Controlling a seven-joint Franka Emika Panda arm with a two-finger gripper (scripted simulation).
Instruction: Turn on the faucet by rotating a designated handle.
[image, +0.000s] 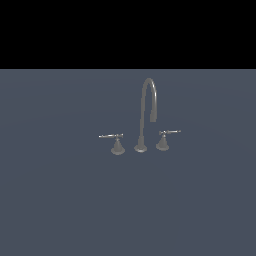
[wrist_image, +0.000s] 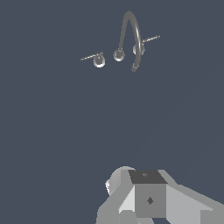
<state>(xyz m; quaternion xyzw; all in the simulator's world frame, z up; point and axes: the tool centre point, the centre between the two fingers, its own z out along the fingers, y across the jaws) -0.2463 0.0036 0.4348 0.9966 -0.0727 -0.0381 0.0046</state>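
Observation:
The grey metal faucet (image: 142, 125) stands on the dark floor, its tall gooseneck spout (image: 148, 100) rising from a round base. The handle (image: 111, 136), a long thin lever on a cone base, sits on the exterior view's left of the spout. It also shows in the wrist view (wrist_image: 92, 57). The twin handle (image: 167, 134) with the shorter lever sits on the exterior view's right. My gripper (wrist_image: 148, 201) shows only as grey blocks in the wrist view, far from the faucet (wrist_image: 129, 39). I cannot tell how its jaws stand. The arm does not show in the exterior view.
A flat blue-grey surface (image: 60, 200) spreads all around the faucet. A black band fills the top of the exterior view.

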